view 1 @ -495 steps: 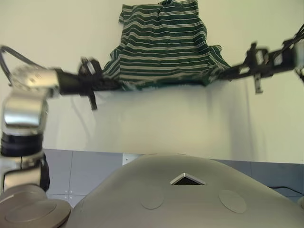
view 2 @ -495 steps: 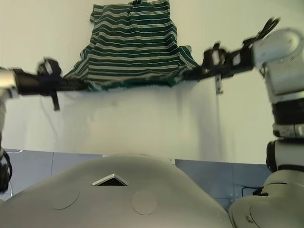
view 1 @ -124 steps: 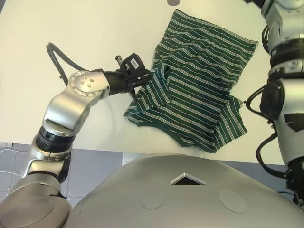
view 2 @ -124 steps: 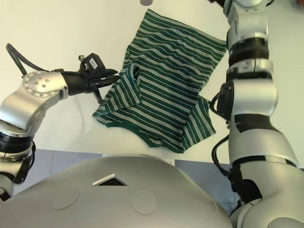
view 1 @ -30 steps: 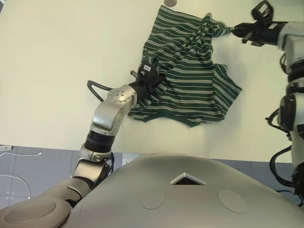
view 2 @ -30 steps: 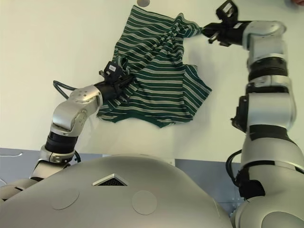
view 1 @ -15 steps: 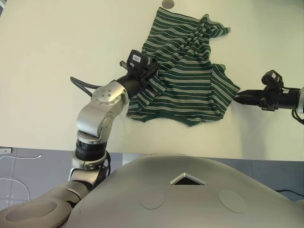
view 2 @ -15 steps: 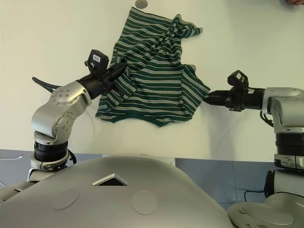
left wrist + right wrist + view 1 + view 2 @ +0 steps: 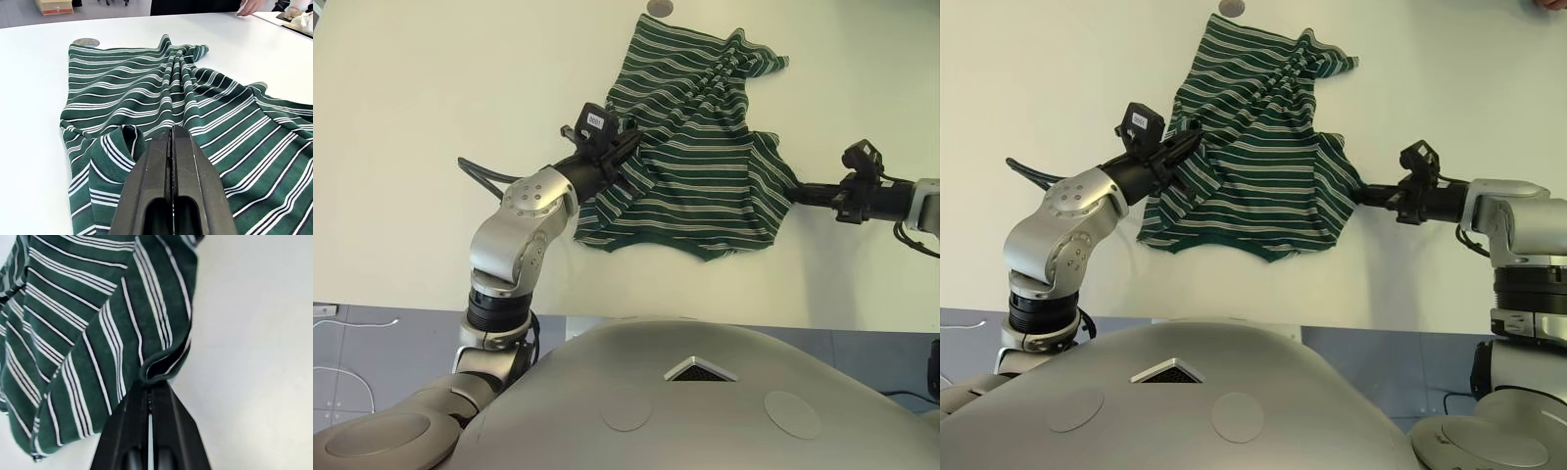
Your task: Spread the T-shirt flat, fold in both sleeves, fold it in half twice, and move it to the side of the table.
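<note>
A green T-shirt with white stripes [image 9: 695, 137] lies crumpled on the white table [image 9: 411, 147], bunched into folds toward its far right corner [image 9: 749, 59]. My left gripper [image 9: 628, 147] rests on the shirt's left part, fingers shut with a raised fold of cloth at their tips [image 9: 172, 131]. At the shirt's right edge my right gripper [image 9: 793, 193] is shut on the hem [image 9: 155, 374], low over the table.
A small round grey disc [image 9: 659, 7] lies by the table's far edge, just beyond the shirt. The table's near edge [image 9: 411, 308] runs along the front, with grey floor below. Bare tabletop stretches to the left and to the right of the shirt.
My right gripper let go of the far right corner, swung down to the shirt's right side and closed on the hem there. The left gripper lifted slightly at the left fold.
</note>
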